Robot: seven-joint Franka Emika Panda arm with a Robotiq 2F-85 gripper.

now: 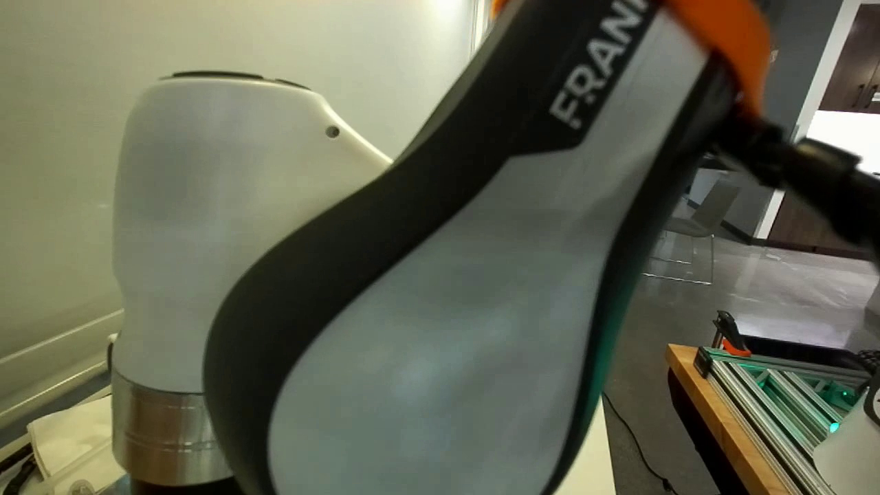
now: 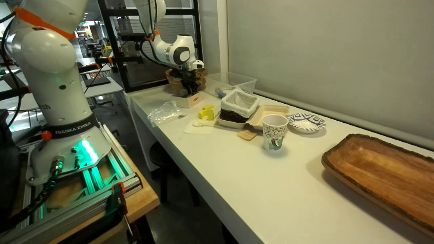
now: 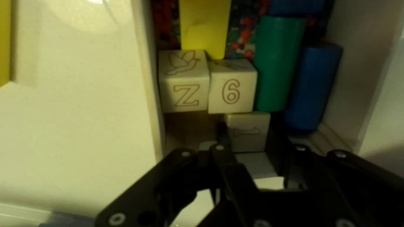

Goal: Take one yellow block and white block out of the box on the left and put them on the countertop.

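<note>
A small pale box stands on the white countertop in an exterior view, and its wall also shows in the wrist view. My gripper reaches down into it. In the wrist view the fingers are shut on a white block marked 1. White blocks marked Z and 6 lie just beyond it, with a yellow block behind them. Yellow pieces stand on the countertop beside the box. The gripper is out of sight in an exterior view filled by arm links.
A green cylinder and a blue cylinder lie in the box. A clear bin, a basket, crumpled plastic, a lined black container, a paper cup and a wooden tray stand around.
</note>
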